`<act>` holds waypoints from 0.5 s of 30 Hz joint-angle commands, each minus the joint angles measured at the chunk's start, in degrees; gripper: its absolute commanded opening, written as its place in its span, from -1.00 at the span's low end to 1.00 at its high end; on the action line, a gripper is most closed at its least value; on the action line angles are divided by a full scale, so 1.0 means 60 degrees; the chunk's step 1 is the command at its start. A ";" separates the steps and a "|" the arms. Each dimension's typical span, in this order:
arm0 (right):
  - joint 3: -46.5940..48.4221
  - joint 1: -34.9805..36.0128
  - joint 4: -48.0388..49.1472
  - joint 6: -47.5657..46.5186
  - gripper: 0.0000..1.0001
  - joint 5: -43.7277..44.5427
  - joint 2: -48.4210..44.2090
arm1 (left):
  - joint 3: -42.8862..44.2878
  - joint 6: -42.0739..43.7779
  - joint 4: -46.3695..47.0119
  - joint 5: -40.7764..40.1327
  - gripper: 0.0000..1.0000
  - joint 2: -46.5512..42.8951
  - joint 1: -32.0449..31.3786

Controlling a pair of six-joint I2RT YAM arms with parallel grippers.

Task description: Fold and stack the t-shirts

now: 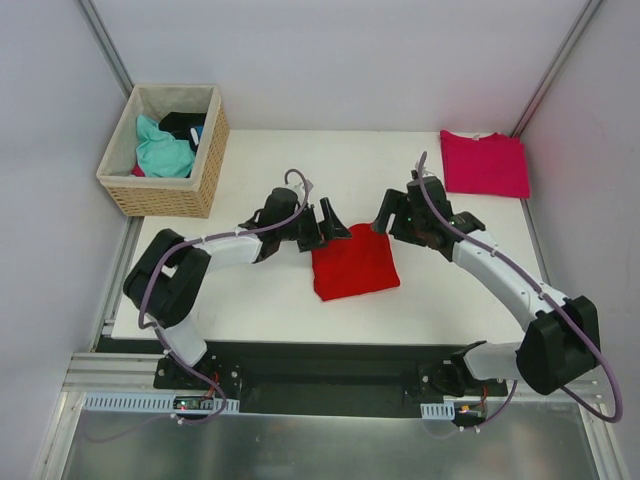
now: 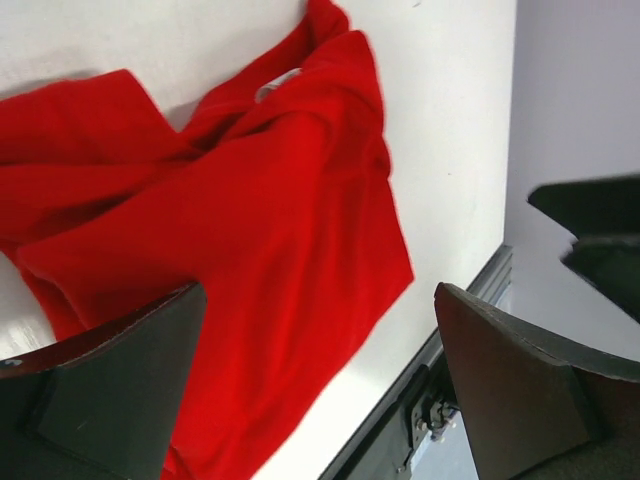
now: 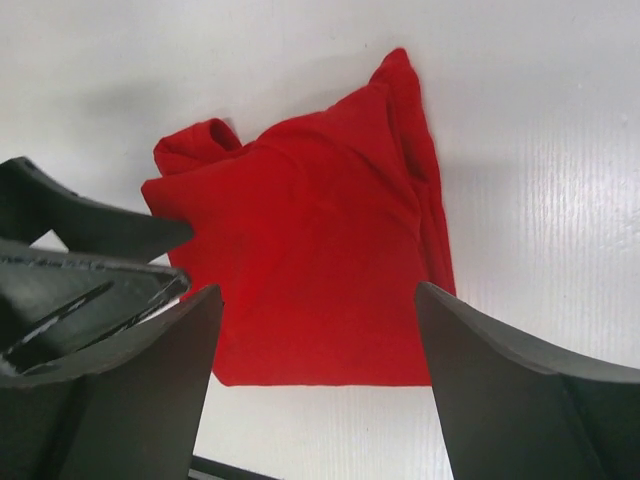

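Flanking the red t-shirt [image 1: 354, 265], left claw [image 1: 327, 227] and right claw [image 1: 389, 218] gape (both wide)

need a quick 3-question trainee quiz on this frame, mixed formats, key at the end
1. Fill in: the wicker basket stands at the table's far ____ corner.
2. True or false: the left claw and right claw are both open, and neither holds the red t-shirt.
3. Where does the magenta t-shirt lie? A: in the basket. B: flat at the table's far right corner. C: on top of the red t-shirt.
Key: 1 left; 2 true; 3 B.
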 commanded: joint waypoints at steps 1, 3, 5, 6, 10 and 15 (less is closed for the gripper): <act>-0.0538 0.0165 0.0018 0.0582 0.62 -0.0413 -0.0381 | 0.0088 -0.0242 0.1053 0.0284 0.98 0.0628 0.0119; -0.0962 0.0253 0.0092 0.0714 0.62 -0.0413 -0.0528 | 0.0103 -0.0344 0.1288 0.0328 0.98 0.0877 0.0134; -0.1299 0.0355 0.0195 0.0787 0.62 -0.0413 -0.0543 | 0.0117 -0.0389 0.1449 0.0314 0.98 0.0980 0.0134; -0.1388 0.0399 0.0224 0.0831 0.62 -0.0427 -0.0543 | 0.0132 -0.0375 0.1464 0.0342 0.98 0.1010 0.0134; -0.1915 0.0590 0.0501 0.0992 0.61 -0.0720 -0.0499 | 0.0175 -0.0330 0.1420 0.0298 0.98 0.0995 0.0163; -0.2530 0.0780 0.0912 0.1168 0.61 -0.0867 -0.0192 | 0.0088 -0.0301 0.1391 0.0269 0.98 0.0995 0.0193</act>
